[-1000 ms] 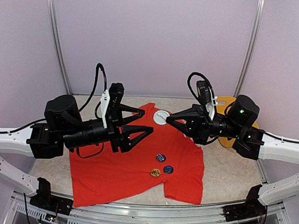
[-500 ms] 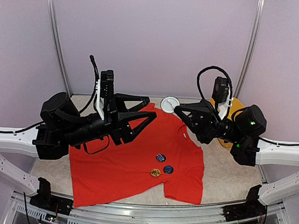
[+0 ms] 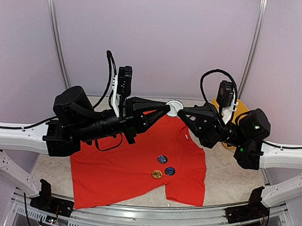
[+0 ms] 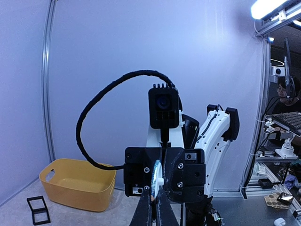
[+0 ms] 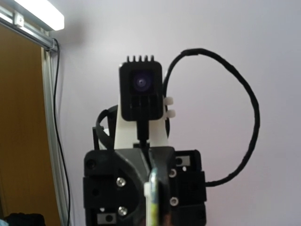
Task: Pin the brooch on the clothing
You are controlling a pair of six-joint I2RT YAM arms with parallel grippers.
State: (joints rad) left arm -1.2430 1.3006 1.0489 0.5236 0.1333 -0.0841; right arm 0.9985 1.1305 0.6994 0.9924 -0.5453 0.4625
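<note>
Since a second ago both arms have risen a little higher above the cloth and swung together. The left gripper (image 3: 166, 109), then spread wide over the shirt, now meets the right gripper (image 3: 181, 112) tip to tip. The brooch (image 3: 174, 106), a white disc, hangs in the air between them, above the collar. The right jaws are clamped on it. The left jaws are drawn nearly together at its edge, but I cannot tell whether they pinch it. I judge this a hand-over or re-grip to free the pin. The T-shirt (image 3: 118, 171) lies flat at six o'clock of the brooch, with three small badges (image 3: 162, 158) on it. A yellow basket (image 3: 232, 103) sits at three o'clock, behind the right arm.
</note>
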